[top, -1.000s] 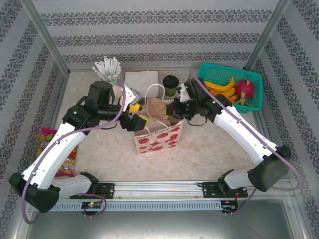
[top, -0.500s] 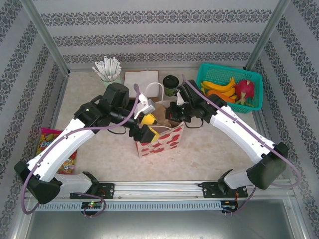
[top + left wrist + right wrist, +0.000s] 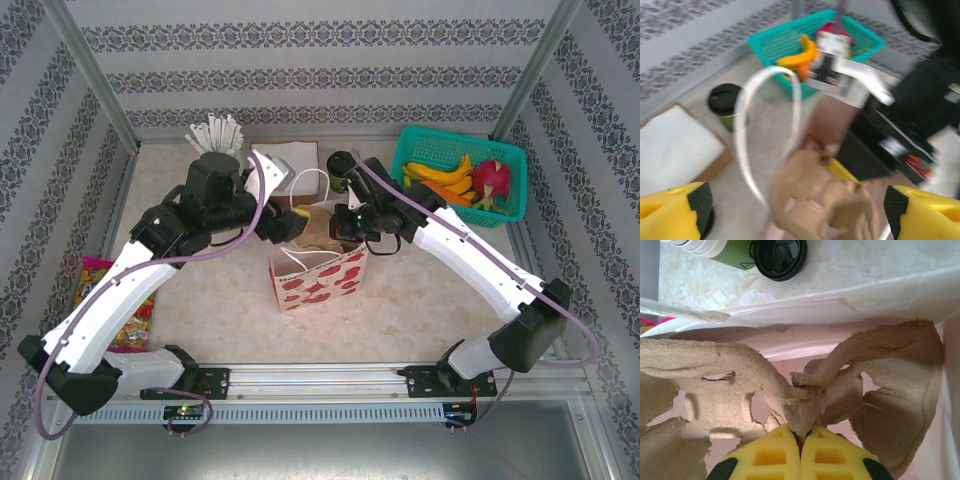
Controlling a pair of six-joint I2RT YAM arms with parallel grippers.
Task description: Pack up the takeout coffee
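The takeout coffee [image 3: 342,166], a dark olive cup with a black lid, stands on the table behind the apple-print paper bag [image 3: 320,278]. It shows too in the left wrist view [image 3: 726,102]. A brown cardboard cup carrier [image 3: 730,390] sits inside the bag. My right gripper [image 3: 801,437] is shut on the carrier's central fold, at the bag's mouth [image 3: 345,225]. My left gripper [image 3: 292,218] hovers open at the bag's back-left, its yellow fingers [image 3: 670,212] spread wide with the carrier [image 3: 825,195] blurred in front of them.
A teal basket [image 3: 432,150] of fruit stands at the back right. A green holder of white sticks [image 3: 215,140] and a white napkin [image 3: 285,158] lie at the back left. A snack packet [image 3: 95,290] lies at the left edge. The bag's white handle [image 3: 745,130] loops up.
My left gripper has pulled back from over the bag's front toward the back-left. My right gripper has stayed shut on the carrier.
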